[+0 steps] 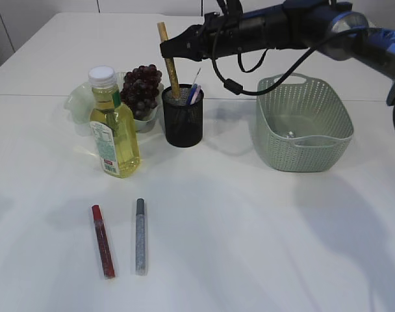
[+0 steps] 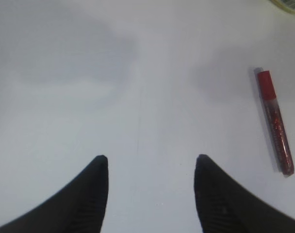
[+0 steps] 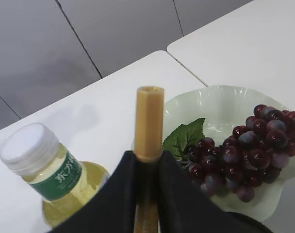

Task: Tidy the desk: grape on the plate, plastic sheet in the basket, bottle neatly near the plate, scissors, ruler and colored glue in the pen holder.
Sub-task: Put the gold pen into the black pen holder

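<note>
White tabletop (image 1: 249,247), seams between panels, grey wall panels behind in rt wrist view.

Gold glue stick (image 1: 169,62) stands nearly upright, lower end inside the black mesh pen holder (image 1: 182,120), upper part pinched betw the rt gripper (image 1: 170,51) fingers; jaws clamped on it, cap poking above the fingertips. Lt gripper (image 2: 151,162) hangs over bare table w/ jaws apart, nothing betw them; red glitter glue (image 2: 275,127) lies off to its rt, not touching.

In ext view the red stick (image 1: 102,241) and a silver glitter stick (image 1: 140,236) lie side by side, near parallel, front-left, well apart from the holder.

Grapes (image 1: 141,88) sit on a pale green wavy-rim plate (image 3: 220,97), partly hidden behind the oil bottle (image 1: 113,127) and holder. Bottle upright, just in front of plate, white cap, yellow liquid.

Holder contents hard to read: thin blue/pink bits stick out. Green lattice basket (image 1: 305,123) rt of holder; smth clear inside, can't tell what.
</note>
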